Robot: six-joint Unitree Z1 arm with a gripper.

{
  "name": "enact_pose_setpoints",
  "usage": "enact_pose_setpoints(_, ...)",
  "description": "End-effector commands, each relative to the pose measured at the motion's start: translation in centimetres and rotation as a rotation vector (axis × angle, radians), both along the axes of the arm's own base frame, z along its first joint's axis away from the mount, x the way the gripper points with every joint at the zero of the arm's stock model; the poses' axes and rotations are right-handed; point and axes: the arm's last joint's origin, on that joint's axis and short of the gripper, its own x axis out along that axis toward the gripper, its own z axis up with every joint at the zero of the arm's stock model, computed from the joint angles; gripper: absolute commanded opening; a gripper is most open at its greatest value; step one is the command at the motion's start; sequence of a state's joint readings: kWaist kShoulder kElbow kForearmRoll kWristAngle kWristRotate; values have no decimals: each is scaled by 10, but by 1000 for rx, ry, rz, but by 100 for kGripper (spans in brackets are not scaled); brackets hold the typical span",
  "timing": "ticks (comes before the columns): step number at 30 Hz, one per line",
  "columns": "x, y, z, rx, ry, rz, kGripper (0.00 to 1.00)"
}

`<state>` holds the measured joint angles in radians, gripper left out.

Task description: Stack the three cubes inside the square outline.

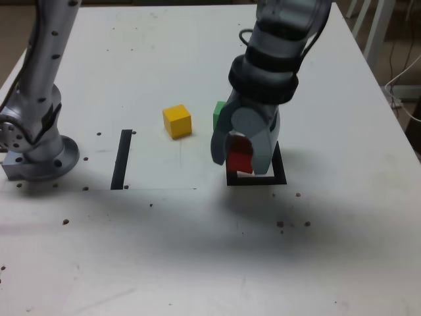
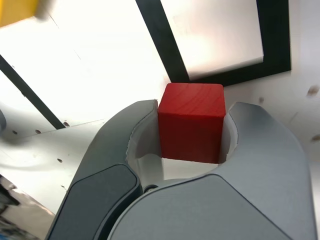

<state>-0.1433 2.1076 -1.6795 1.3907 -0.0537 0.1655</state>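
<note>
Going from the exterior view's left: the arm's base (image 1: 39, 155), the black strip (image 1: 122, 159), then the yellow cube (image 1: 177, 121) loose on the white table (image 1: 197, 250). The green cube (image 1: 218, 115) peeks out just behind the gripper (image 1: 241, 158), whose jaws are clamped on the red cube (image 2: 191, 122). The square outline (image 2: 220, 40) sits just beneath, slightly toward that view's right, so I'd say the cube needs only a short carry that way before going down.
</note>
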Motion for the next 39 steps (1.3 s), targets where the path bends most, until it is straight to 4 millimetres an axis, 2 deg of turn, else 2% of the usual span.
enact_pose_setpoints(1, 2, 8, 1, -13, -3, 36, 28)
enact_pose_setpoints(8, 8, 29, -4, -45, 1, 113, 29)
enact_pose_setpoints(17, 11, 41, -14, -56, -10, 139, 29)
enact_pose_setpoints(37, 13, 45, -33, -53, -19, 143, 29)
enact_pose_setpoints(39, 13, 45, -35, -53, -19, 142, 32)
